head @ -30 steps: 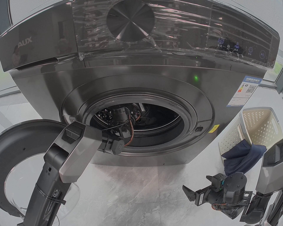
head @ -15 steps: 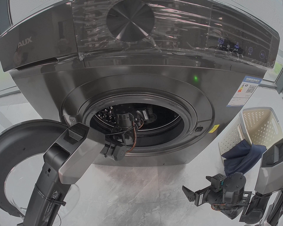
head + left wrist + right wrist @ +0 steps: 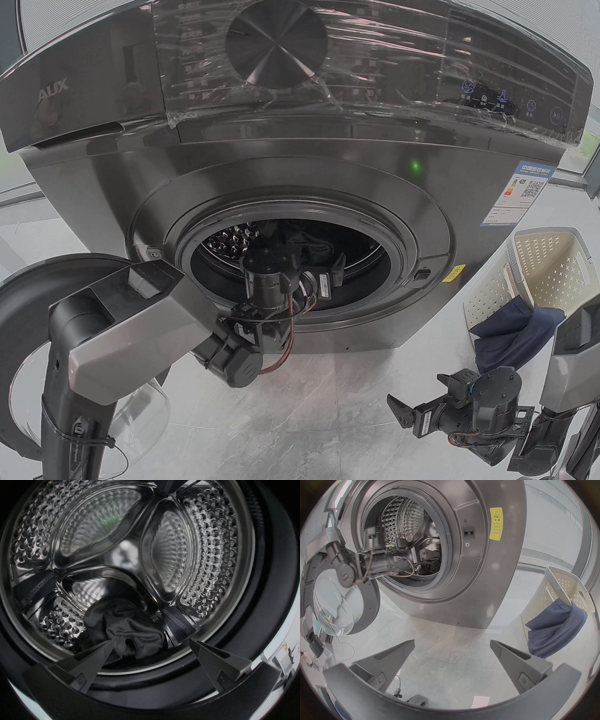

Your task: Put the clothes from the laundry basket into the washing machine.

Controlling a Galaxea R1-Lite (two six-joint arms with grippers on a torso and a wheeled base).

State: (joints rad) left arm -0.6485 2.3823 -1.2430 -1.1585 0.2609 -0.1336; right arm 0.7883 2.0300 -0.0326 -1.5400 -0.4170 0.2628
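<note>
Left gripper (image 3: pixel 150 643), spread wide and empty, sits at the washing machine (image 3: pixel 350 181) mouth; dark garment (image 3: pixel 128 630) lies by the drum (image 3: pixel 200 542) front lip. Deposit appears done. Next, right gripper (image 3: pixel 450 645), likewise wide and empty, must grasp the navy garment (image 3: pixel 514 334) draped over the laundry basket (image 3: pixel 553 253) rim.

Left gripper (image 3: pixel 335 274) pulled back from drum (image 3: pixel 215 542) toward door opening.

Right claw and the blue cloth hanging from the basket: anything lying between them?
No. In the right wrist view, bare grey floor separates the right claw from the blue cloth.
</note>
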